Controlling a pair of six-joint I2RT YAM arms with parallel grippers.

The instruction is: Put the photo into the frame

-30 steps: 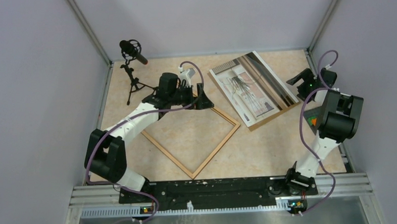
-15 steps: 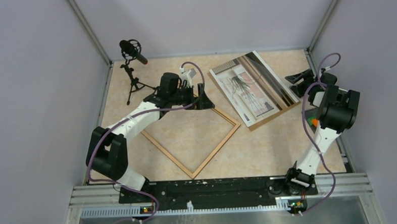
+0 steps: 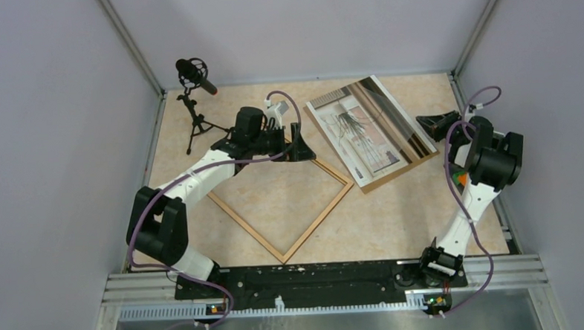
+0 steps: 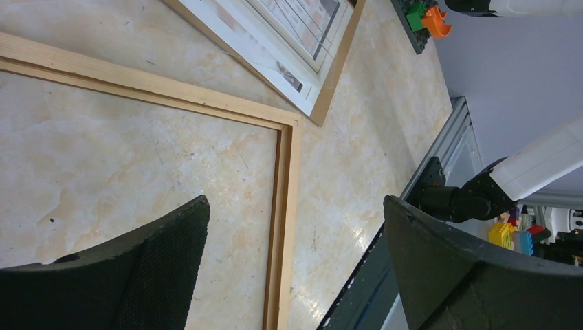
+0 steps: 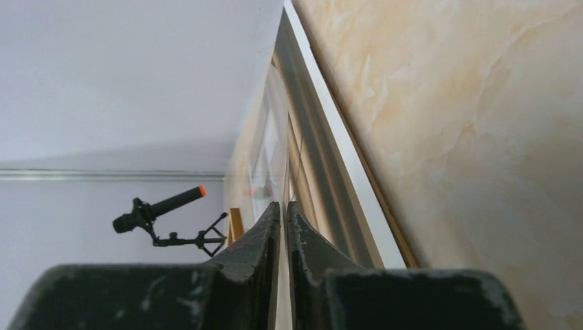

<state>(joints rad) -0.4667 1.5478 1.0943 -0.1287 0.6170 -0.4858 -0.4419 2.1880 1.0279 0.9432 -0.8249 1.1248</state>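
Jaws of the right gripper (image 3: 427, 120) pinch narrow on a thin clear film lifted off the large pale beige-grey paper photo (image 3: 366, 136), which lies on a plain brown backing board (image 3: 402, 170). Left gripper (image 3: 300, 145) hangs with jaws wide over the thin light-wood rectangular frame (image 3: 317, 223), flat on the table (image 3: 403, 220).

My right gripper (image 5: 283, 206) has its fingers almost together, and a thin clear film sits between them. The photo (image 5: 342, 137) is side-on and blurry there. In my left wrist view, the frame (image 4: 137, 88) runs off the left and bottom edges.
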